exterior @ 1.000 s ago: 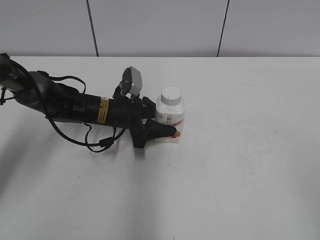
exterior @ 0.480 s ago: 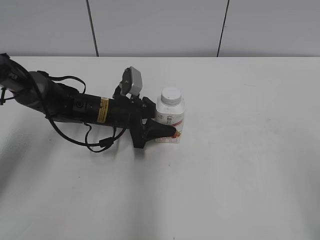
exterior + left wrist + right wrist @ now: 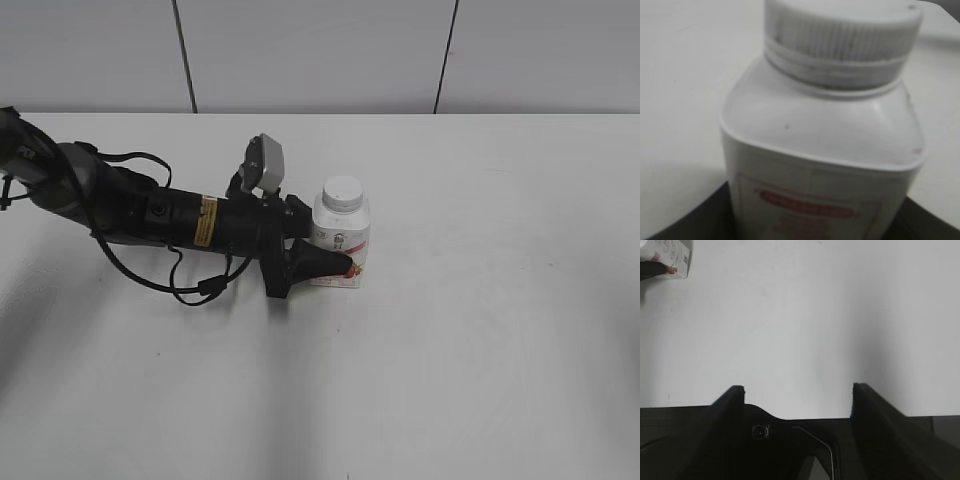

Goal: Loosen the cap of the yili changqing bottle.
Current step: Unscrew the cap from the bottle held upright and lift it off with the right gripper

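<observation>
The yili changqing bottle point(image 3: 345, 235) stands upright on the white table, white with a pink-red label. Its ribbed white cap point(image 3: 342, 192) is on the neck. My left gripper point(image 3: 335, 262) reaches in from the left and is shut on the bottle's lower body. In the left wrist view the bottle point(image 3: 825, 140) and cap point(image 3: 840, 30) fill the frame, with the dark jaws point(image 3: 810, 232) at both bottom corners. My right gripper point(image 3: 799, 390) is open and empty over bare table; the bottle point(image 3: 667, 255) shows far off in that view's top left corner.
The white table point(image 3: 480, 330) runs back to a grey panelled wall point(image 3: 320, 50). The left arm and its cables point(image 3: 150, 215) lie low across the table's left half. The right arm does not show in the exterior view.
</observation>
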